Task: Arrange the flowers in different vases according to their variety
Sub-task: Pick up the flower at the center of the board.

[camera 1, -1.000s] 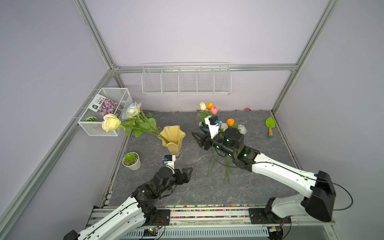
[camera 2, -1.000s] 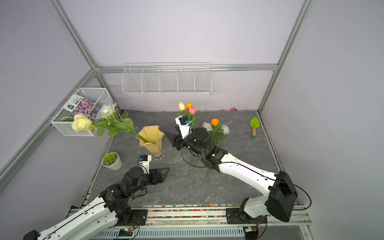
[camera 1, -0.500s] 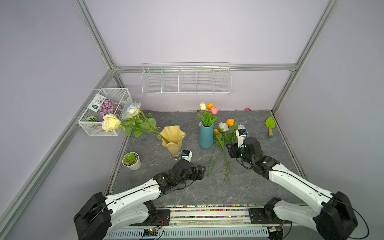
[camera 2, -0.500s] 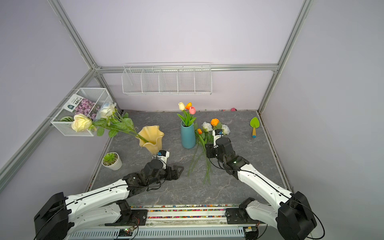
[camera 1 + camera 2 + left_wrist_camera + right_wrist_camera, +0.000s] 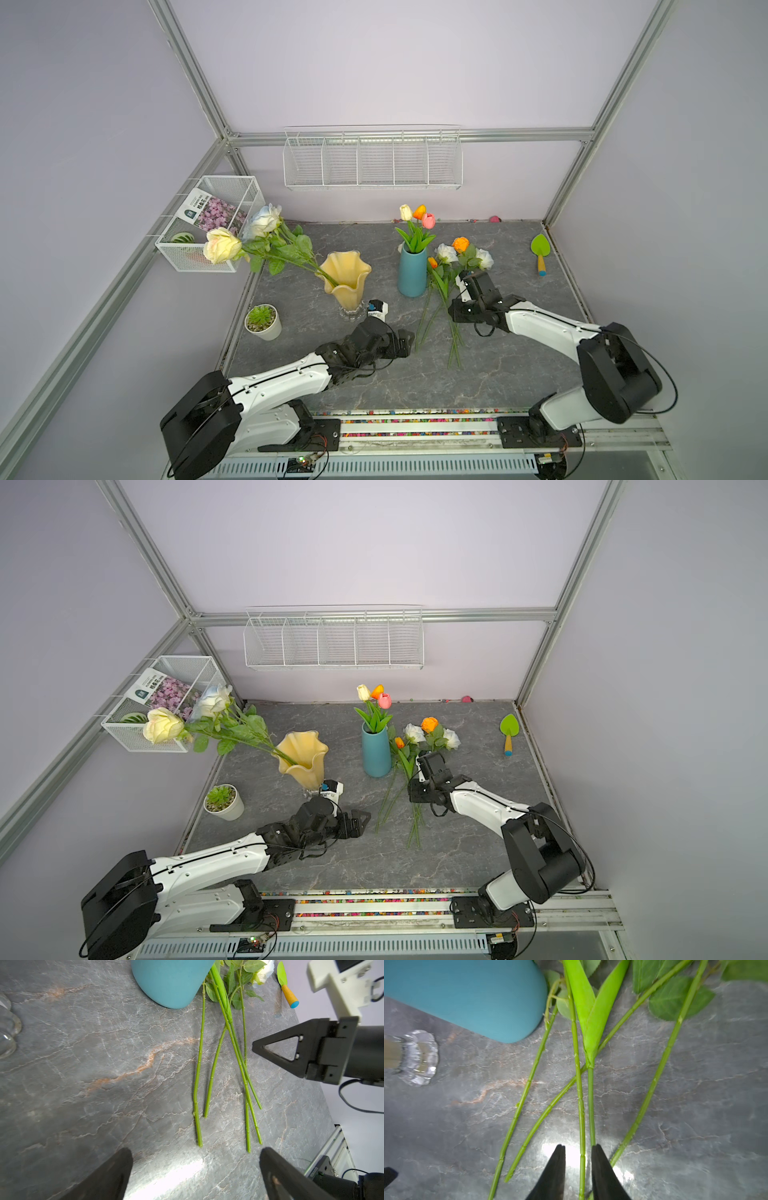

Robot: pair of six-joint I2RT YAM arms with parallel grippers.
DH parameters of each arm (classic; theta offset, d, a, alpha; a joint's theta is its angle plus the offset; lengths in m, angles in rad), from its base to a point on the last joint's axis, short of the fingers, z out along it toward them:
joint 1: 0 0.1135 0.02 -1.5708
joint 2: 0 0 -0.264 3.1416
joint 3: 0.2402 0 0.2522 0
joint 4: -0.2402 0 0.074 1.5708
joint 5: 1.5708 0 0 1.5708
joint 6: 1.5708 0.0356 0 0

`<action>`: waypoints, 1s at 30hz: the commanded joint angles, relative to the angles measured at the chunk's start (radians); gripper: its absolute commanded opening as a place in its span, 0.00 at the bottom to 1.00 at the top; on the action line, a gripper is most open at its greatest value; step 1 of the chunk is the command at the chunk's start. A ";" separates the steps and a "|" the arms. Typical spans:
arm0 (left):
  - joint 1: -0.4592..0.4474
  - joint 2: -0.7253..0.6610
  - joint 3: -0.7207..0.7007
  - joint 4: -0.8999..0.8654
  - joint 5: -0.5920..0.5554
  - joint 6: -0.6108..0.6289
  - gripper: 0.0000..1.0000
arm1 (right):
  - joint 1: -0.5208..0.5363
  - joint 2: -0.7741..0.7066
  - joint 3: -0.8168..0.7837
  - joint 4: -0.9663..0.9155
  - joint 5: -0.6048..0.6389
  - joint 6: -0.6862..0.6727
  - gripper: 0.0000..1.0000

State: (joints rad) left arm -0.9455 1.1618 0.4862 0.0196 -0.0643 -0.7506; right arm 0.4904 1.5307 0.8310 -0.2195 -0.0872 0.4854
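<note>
An amber vase (image 5: 347, 276) holds a cream-yellow rose (image 5: 221, 245) and a white-blue rose (image 5: 264, 218), both leaning left. The teal vase (image 5: 412, 272) holds three tulips (image 5: 417, 214). Beside it, loose flowers (image 5: 457, 257) lie on the table, among them an orange rose (image 5: 460, 244) and a small orange tulip (image 5: 432, 262). My right gripper (image 5: 578, 1147) is down over their stems (image 5: 580, 1105). Its jaws are narrowly apart with one stem between them and a gap still showing. My left gripper (image 5: 195, 1152) is wide open and empty, just short of the stem ends (image 5: 199, 1142).
A succulent in a white pot (image 5: 262, 322) stands at the front left. A wire basket (image 5: 208, 228) with a flower packet hangs on the left wall and a wire shelf (image 5: 372, 158) on the back wall. A green trowel (image 5: 540, 253) lies at the right edge.
My right gripper left the teal vase, dropped to the loose stems and narrowed its jaws around one. My left arm moved right toward the stem ends, staying open.
</note>
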 commanded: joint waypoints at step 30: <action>-0.004 -0.093 -0.002 -0.098 -0.109 -0.006 1.00 | -0.042 0.184 0.132 -0.035 -0.098 -0.013 0.04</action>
State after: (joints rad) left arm -0.9455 1.0851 0.4862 -0.0547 -0.1574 -0.7513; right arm 0.4538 1.7458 0.9817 -0.2638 -0.1600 0.4717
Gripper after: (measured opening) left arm 0.995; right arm 0.054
